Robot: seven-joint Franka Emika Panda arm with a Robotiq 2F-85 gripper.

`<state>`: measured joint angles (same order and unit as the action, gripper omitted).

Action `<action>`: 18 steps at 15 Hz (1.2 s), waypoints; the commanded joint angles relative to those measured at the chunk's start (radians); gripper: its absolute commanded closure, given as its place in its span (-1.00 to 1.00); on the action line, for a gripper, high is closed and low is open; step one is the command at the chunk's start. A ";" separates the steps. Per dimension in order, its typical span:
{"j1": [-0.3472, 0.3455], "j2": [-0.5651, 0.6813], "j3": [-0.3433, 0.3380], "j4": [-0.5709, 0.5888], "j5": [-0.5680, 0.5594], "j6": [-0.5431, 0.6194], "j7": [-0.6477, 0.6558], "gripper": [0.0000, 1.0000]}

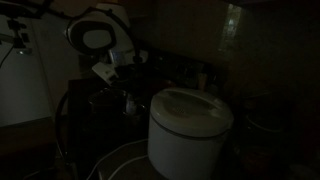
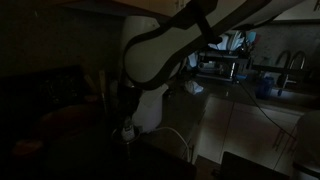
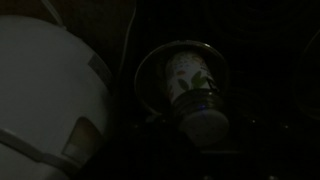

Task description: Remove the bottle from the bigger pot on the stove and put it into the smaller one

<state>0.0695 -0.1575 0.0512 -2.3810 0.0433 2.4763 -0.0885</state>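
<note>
The scene is very dark. In the wrist view a round pot (image 3: pixel 150 70) sits below the camera. A bottle (image 3: pixel 192 92) with a pale patterned label is being lowered into it, its whitish end toward the camera. My gripper's fingers are lost in the dark around the bottle. I cannot tell whether they touch it. In the exterior views the white arm reaches down to the stove, with the gripper (image 1: pixel 127 100) low over a dark pot, also shown here (image 2: pixel 126 122). A small pale object (image 2: pixel 127 131) shows at its tip. The second pot can only faintly be made out.
A large white rice cooker (image 1: pixel 189 124) stands next to the stove, close to the arm; it also fills the left of the wrist view (image 3: pixel 45 90). A sink faucet (image 2: pixel 290 68) and counter clutter (image 2: pixel 222 62) lie far behind.
</note>
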 commanded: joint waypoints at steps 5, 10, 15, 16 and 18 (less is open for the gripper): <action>-0.002 0.000 0.000 -0.084 0.000 0.097 0.020 0.47; -0.003 0.012 0.001 -0.094 -0.007 0.126 0.025 0.47; -0.003 0.027 0.002 -0.088 -0.009 0.130 0.026 0.47; -0.003 0.029 0.002 -0.087 -0.008 0.129 0.026 -0.53; -0.004 0.031 0.003 -0.085 -0.009 0.127 0.030 -0.69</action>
<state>0.0690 -0.1253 0.0511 -2.4598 0.0436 2.5778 -0.0882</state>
